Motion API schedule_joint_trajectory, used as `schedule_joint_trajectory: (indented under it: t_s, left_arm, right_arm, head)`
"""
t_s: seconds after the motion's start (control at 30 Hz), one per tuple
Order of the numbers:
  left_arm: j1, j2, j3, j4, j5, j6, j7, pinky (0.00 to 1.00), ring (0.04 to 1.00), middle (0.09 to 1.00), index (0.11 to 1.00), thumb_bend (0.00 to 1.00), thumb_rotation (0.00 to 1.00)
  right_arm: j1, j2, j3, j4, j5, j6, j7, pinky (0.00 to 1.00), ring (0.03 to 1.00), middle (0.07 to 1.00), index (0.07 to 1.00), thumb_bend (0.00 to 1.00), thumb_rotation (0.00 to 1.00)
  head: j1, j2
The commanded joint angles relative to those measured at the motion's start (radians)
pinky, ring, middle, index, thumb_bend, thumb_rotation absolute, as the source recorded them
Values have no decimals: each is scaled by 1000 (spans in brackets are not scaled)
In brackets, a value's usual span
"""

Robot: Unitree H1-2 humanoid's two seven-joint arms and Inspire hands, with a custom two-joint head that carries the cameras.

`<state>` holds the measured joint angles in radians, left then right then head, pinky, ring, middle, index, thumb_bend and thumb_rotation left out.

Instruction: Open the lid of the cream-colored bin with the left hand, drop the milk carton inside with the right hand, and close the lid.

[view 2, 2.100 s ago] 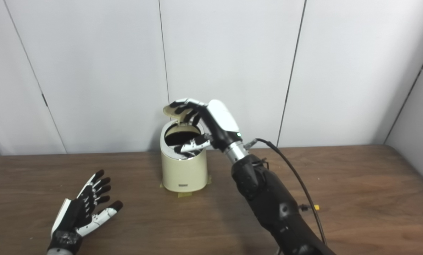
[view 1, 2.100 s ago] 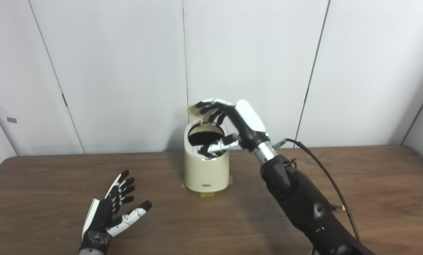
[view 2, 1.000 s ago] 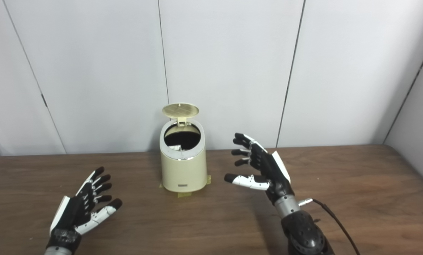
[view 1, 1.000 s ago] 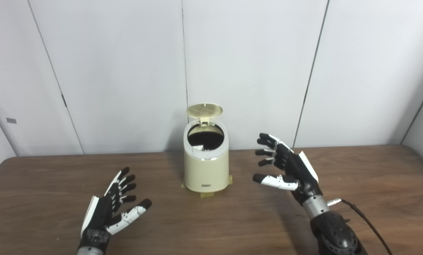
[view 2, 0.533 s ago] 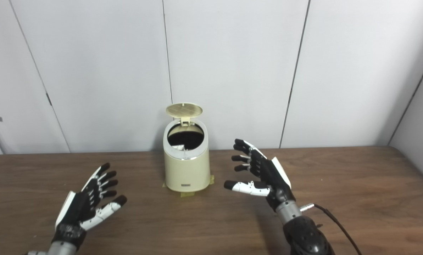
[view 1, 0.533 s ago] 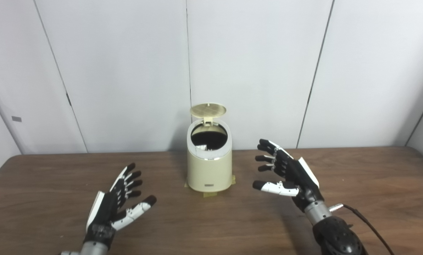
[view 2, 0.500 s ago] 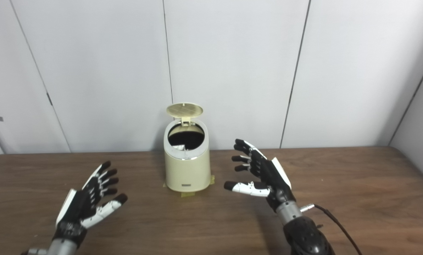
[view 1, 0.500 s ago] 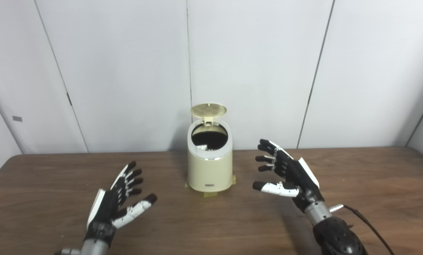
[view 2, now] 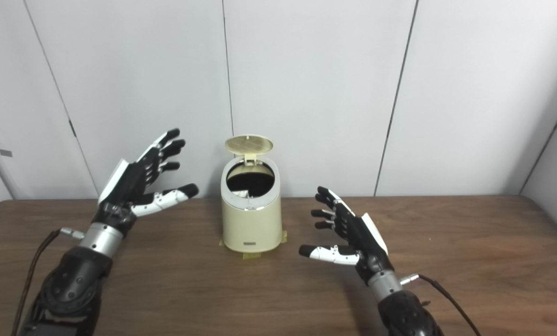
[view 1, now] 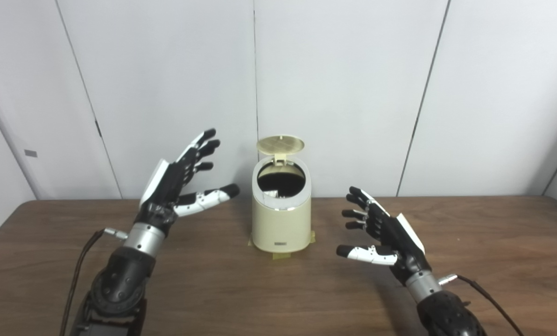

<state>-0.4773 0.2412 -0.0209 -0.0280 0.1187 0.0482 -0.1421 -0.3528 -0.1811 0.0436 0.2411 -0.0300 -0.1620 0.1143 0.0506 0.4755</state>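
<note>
White wall panels back your brown table; the cream bin stands far-centre, lid up, something pale inside, likely the carton. Your empty left hand, fingers spread, is raised beside the lid, placed to close it; right hand waits empty, spread

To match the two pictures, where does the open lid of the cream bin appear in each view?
Left eye view: the lid stands up just right of centre.
Right eye view: the lid stands up left of centre.
Shared landmark: the wall seam running down behind it.
</note>
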Motion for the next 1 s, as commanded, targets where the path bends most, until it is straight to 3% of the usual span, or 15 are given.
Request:
schedule_joint_trajectory:
  t_s: [0.0,0.2,0.47,0.6,0.77,0.97]
  left_arm:
    - [-91,12,-5,-14,11,16,-7,888,953,936,992,850,350]
    - [-196,15,-39,46,53,56,-24,873,951,938,983,885,355]
    - [-291,38,-126,151,176,23,-25,891,971,956,966,882,365]
    - [-295,34,-171,181,254,-17,-4,896,982,968,961,902,383]
    - [-291,34,-228,176,311,-21,-33,878,977,978,964,900,407]
    - [-309,54,-283,191,387,-47,-56,954,1000,976,952,883,418]
  right_arm:
    - [-52,4,-8,-36,-1,-15,-9,723,806,903,926,896,297]
    - [-54,1,-3,-30,-31,-30,-9,685,793,899,927,906,304]
    - [-60,6,-6,-23,-32,-39,-5,684,784,897,920,910,288]
    - [-58,11,-6,-37,-35,-16,-8,699,790,892,921,917,296]
    - [-54,15,-2,-24,-28,-37,-1,682,794,898,921,886,278]
    - [-49,23,-5,-32,-27,-33,-4,671,799,893,917,878,242]
  head:
    - [0,1]
    - [-1,-2]
    - [-3,-7]
    - [-9,-6]
    - [-15,-5]
    - [-20,-4]
